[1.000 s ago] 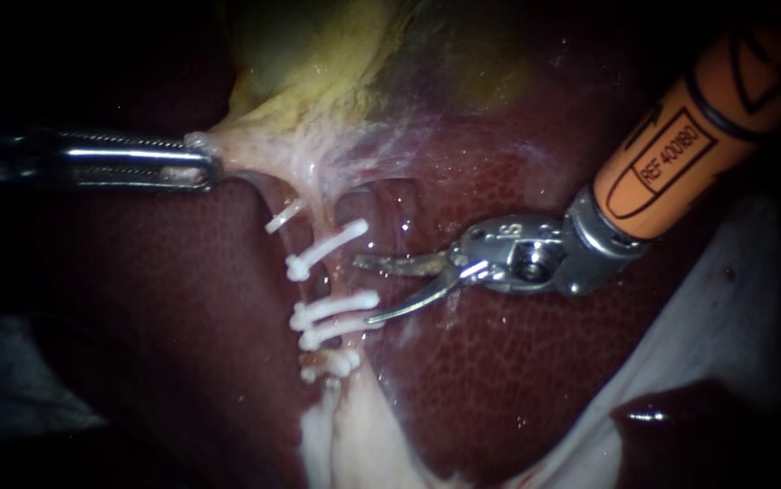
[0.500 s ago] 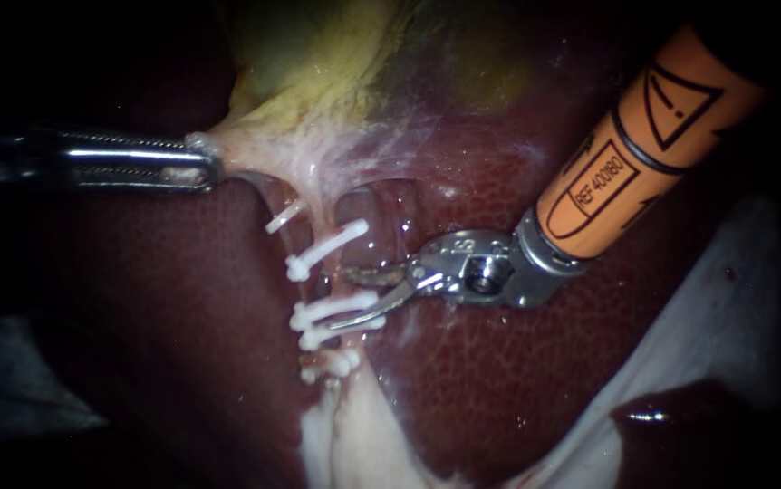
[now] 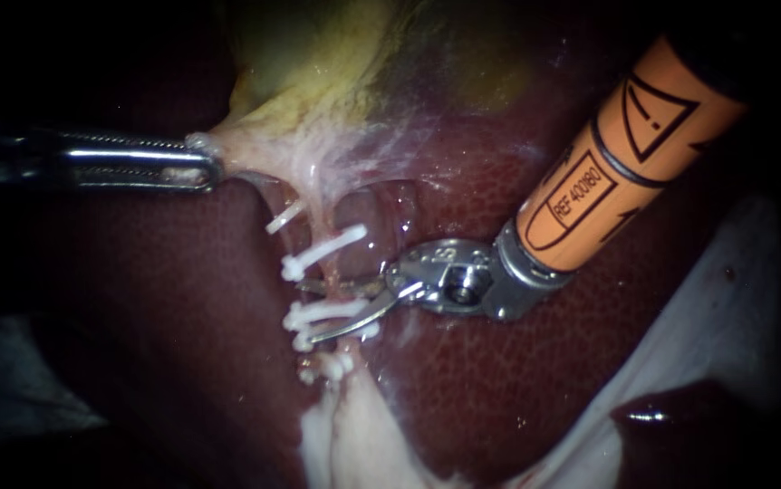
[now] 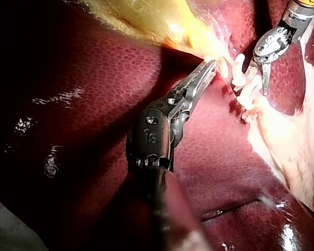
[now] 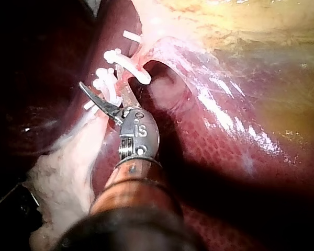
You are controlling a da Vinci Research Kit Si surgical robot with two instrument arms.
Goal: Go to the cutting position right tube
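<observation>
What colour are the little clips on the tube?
White. The clips show best in the endoscope view.

Right instrument (image 3: pixel 306 311), in from 2 o'clock: orange shaft sleeve with black rings, a boxed print and a triangle mark. Silver collar, then a steel wrist with one round pivot screw. Two thin curved blades, dull grey.
Left instrument (image 3: pixel 200 167), from 9 o'clock: dark shaft, long bright steel tip, finely toothed.
</observation>
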